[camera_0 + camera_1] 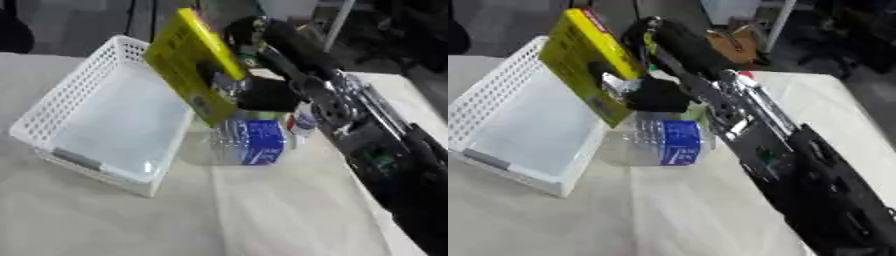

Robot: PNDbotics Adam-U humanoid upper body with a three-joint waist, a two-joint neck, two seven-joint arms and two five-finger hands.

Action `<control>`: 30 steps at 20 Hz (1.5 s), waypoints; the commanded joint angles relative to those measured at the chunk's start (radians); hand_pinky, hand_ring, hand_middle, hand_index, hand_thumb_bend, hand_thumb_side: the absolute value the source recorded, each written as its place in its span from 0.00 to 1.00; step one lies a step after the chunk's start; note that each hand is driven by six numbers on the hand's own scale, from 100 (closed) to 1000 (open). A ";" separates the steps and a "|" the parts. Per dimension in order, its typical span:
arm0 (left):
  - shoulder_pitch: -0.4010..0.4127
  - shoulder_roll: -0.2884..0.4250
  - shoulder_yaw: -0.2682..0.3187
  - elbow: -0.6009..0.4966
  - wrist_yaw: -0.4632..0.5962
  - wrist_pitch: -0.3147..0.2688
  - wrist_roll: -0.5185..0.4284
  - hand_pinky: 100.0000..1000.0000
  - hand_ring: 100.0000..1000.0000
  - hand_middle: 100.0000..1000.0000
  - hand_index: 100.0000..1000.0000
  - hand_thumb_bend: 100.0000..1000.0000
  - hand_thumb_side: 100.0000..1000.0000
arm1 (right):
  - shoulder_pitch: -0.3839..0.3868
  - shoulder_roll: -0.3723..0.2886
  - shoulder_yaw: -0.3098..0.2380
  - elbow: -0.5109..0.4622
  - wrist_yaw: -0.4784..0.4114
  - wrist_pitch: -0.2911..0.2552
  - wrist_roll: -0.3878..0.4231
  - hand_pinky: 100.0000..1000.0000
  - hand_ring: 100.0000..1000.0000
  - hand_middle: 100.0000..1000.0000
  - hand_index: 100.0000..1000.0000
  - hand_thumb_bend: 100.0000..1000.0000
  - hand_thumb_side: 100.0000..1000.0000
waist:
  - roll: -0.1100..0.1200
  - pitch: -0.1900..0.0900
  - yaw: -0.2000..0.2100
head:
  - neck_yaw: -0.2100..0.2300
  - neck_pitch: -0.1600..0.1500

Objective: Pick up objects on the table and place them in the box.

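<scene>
Yellow box (188, 65): held up off the table, tilted, its lower corner above the right rim of the white basket (66, 97). We see the right hand (249, 90) clamped on it, dark thumb (605, 75) curled across the box's broad face, other fingers hidden behind. The right arm comes in from the lower right and crosses the table diagonally. Just below the box lies a clear plastic bottle (245, 140) with a blue label, on its side on the tablecloth (262, 215), touching or nearly touching the basket's right wall. A small white item with red and blue marks (304, 122) stands beside the bottle, partly hidden by the arm. The basket interior looks bare.
</scene>
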 commanded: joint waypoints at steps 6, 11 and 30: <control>-0.005 0.012 -0.006 -0.018 0.007 0.004 -0.007 0.79 0.78 0.76 0.75 0.00 0.66 | -0.080 0.144 -0.018 0.112 0.167 -0.038 -0.075 0.86 0.83 0.38 0.57 0.13 0.95 | 0.015 -0.025 0.017 | -0.017 -0.012; -0.008 0.008 -0.011 -0.018 0.013 0.004 -0.013 0.79 0.78 0.76 0.75 0.00 0.66 | -0.096 0.226 -0.022 0.199 0.254 -0.066 -0.107 0.86 0.83 0.39 0.57 0.12 0.95 | 0.019 -0.024 0.027 | -0.016 -0.024; -0.009 -0.008 -0.017 -0.018 0.029 0.010 -0.029 0.79 0.78 0.76 0.75 0.00 0.66 | -0.097 0.410 -0.121 0.617 0.588 -0.153 -0.301 0.86 0.83 0.34 0.58 0.10 0.93 | 0.034 -0.031 0.051 | -0.017 -0.054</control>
